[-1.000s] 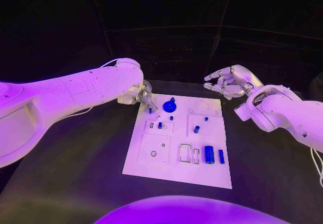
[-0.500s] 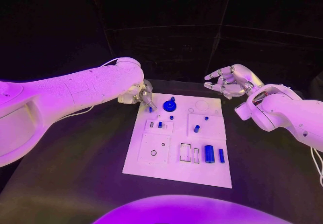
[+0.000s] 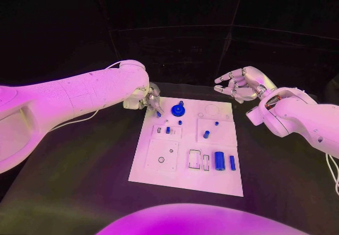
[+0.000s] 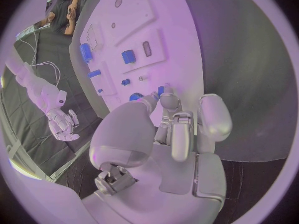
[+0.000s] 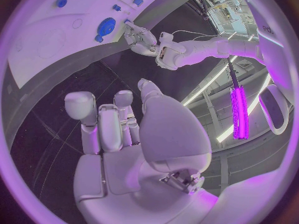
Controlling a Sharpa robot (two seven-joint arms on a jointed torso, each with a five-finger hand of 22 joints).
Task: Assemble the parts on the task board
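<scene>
1. While looking down from the head, find the white board (image 3: pixel 185 182) lying flat in the middle of the black table (image 3: pixel 70 191), with its long side running away from the robot.
2. See the left hand (image 3: pixel 147 99) at the board's far left corner, just beside the round blue knob (image 3: pixel 178 110).
3. Note its fingertips (image 4: pixel 168 100) drawn in together and pointing down at the board, with a speck of blue (image 3: pixel 158 113) showing right at them. Cannot tell whether that speck is pinched or merely lies under the tips (the wrist view hides the contact behind the thumb).
4. Find the right hand (image 3: pixel 240 84) raised beyond the board's far right corner, well apart from every part. Fingers loosely bent and spread, palm bare, grasping nothing.
5. Count the parts lying untouched on the board:
   - the knob near the far edge, left of centre;
   - a short blue peg (image 3: pixel 206 134) in the middle, on the right half;
   - a small blue piece (image 3: pixel 167 130) in the raised square on the left half;
   - a blue cylinder (image 3: pixel 220 161) and a slim blue bar (image 3: pixel 232 163) side by side near the right edge, towards the robot.
</scene>
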